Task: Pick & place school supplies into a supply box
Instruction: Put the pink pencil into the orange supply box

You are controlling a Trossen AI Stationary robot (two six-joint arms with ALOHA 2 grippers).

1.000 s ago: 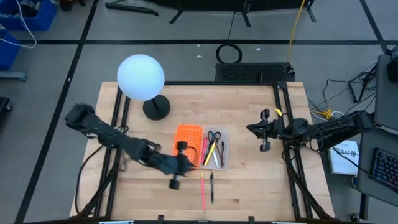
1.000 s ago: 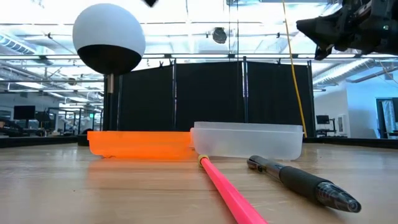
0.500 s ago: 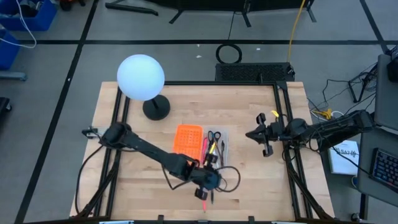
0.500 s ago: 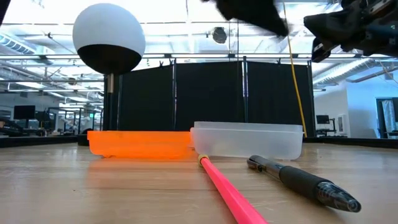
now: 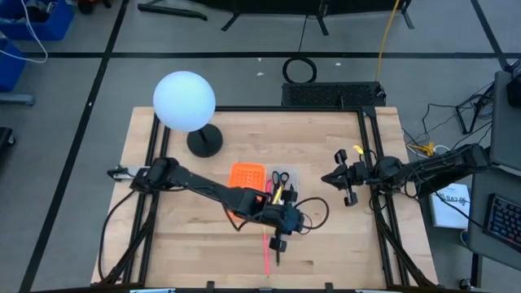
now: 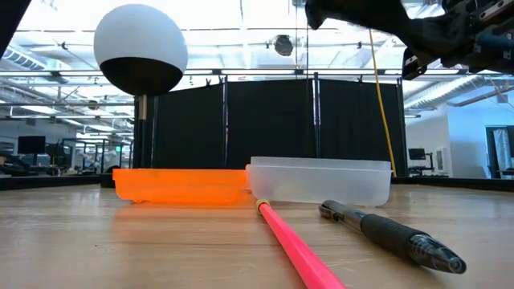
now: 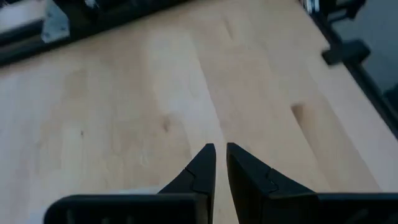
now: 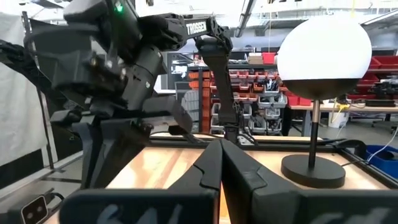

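Supply box: one half bright orange with a grid of holes, other half clear translucent; inside are yellow and pink sticks and black-handled scissors. On the pale wood-grain table: a pink pencil and a black pen. Globe lamp: white globe, black base; both arms dark.

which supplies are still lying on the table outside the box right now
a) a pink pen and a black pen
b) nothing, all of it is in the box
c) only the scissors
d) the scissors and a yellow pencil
a: the pink pen and the black pen lie on the wood in front of the supply box, while the scissors already sit in its clear half.
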